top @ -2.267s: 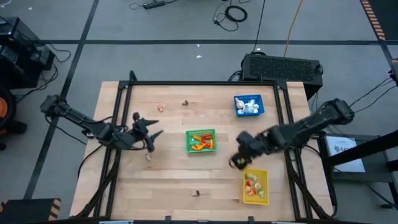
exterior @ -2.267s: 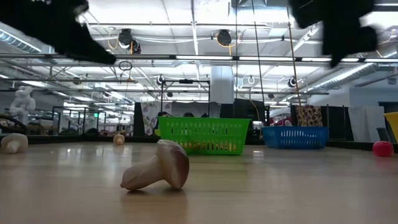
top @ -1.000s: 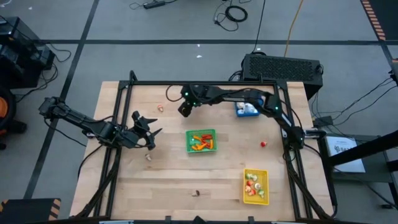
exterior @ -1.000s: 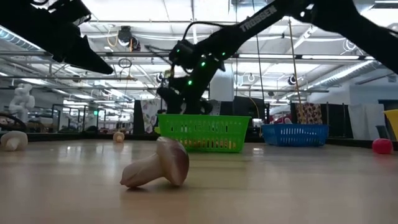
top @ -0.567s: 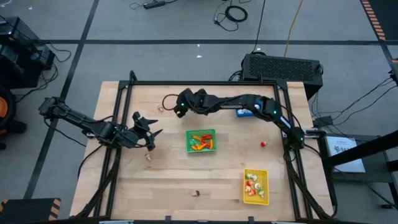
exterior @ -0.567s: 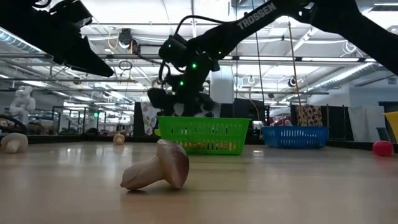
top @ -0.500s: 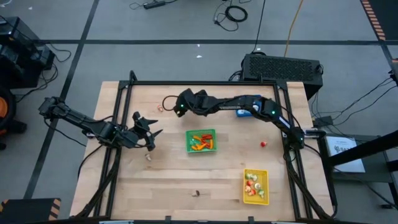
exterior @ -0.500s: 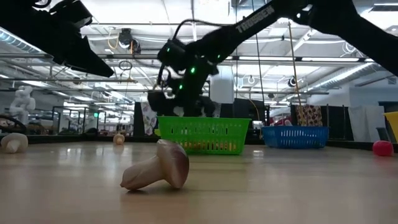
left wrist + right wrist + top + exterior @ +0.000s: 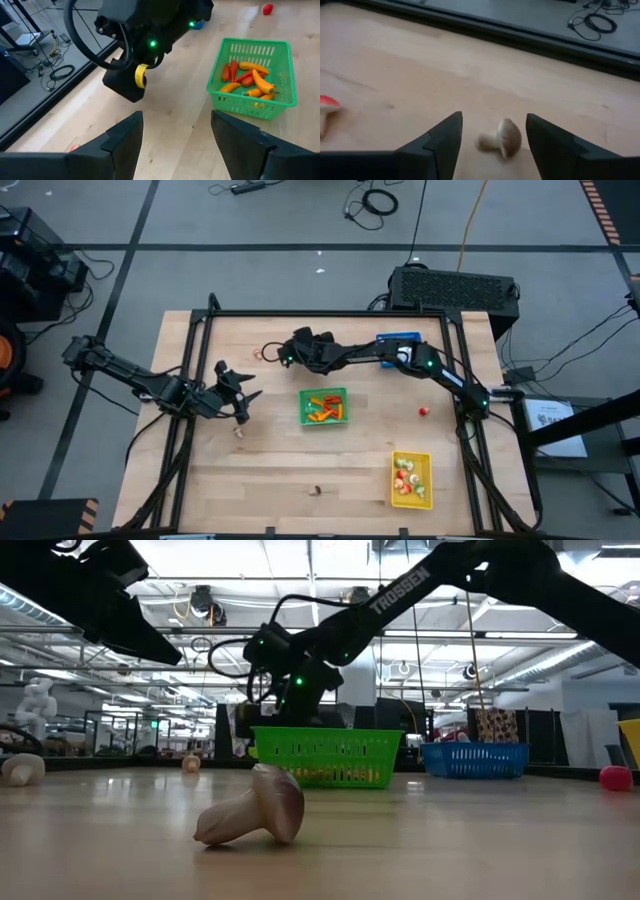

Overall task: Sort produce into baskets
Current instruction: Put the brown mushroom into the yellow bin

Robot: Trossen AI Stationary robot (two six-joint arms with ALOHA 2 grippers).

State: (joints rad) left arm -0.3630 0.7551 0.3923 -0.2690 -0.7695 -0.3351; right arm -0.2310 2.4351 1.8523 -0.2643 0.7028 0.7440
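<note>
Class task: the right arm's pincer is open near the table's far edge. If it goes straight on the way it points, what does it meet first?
Probably the small brown mushroom, lying between the right pincer's open fingers; depth is uncertain.

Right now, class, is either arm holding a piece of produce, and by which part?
Nothing is held. The right gripper is open above a brown mushroom; the left gripper is open and empty.

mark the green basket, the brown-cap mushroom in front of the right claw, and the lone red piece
green basket (image 9: 303, 408), high view, left wall.
brown-cap mushroom (image 9: 510, 136), right wrist view, cap.
lone red piece (image 9: 424, 412), high view, its middle.
</note>
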